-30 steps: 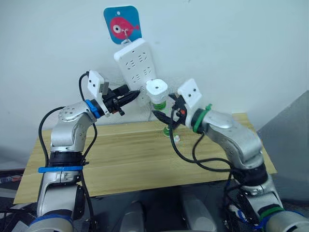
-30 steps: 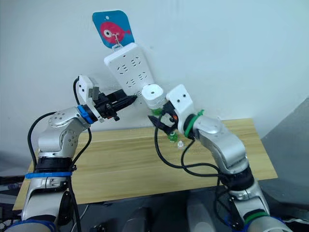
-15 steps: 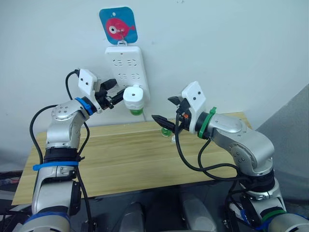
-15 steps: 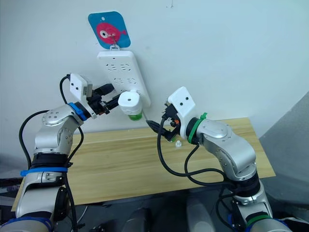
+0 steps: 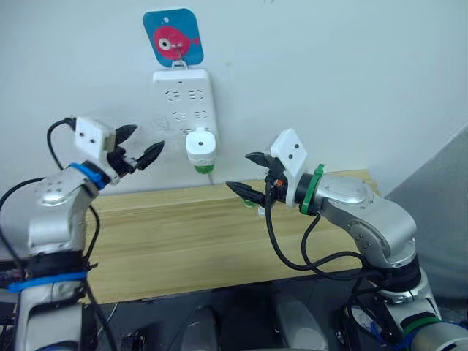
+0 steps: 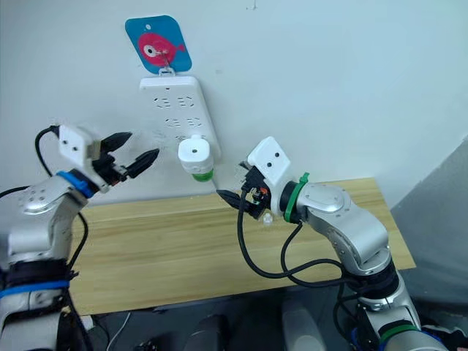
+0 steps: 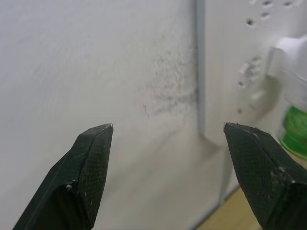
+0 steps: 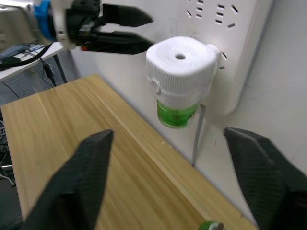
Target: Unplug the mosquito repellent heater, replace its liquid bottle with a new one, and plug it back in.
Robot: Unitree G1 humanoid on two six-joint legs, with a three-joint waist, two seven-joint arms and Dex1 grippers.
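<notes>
Mosquito repellent heater (image 5: 200, 145): white, round-faced, green bottle beneath, plugged into the wall power strip (image 5: 186, 99) above the worktop (image 5: 219, 241). Right wrist view adds its centre vent hole. Left pincer (image 5: 140, 149) and right pincer (image 5: 247, 175) both released, empty, flanking it.

Mosquito repellent heater (image 8: 180, 60) showing white, its liquid bottle (image 8: 176, 113) glowing green beneath. Power strip (image 5: 185, 102) appearing white against a pale wall (image 5: 329, 66). Hanger tag (image 5: 172, 37) showing blue with a pink fish. Worktop (image 5: 190, 241) showing light wood grain. End effector fingers (image 7: 88, 163) looking black, finely textured.
</notes>
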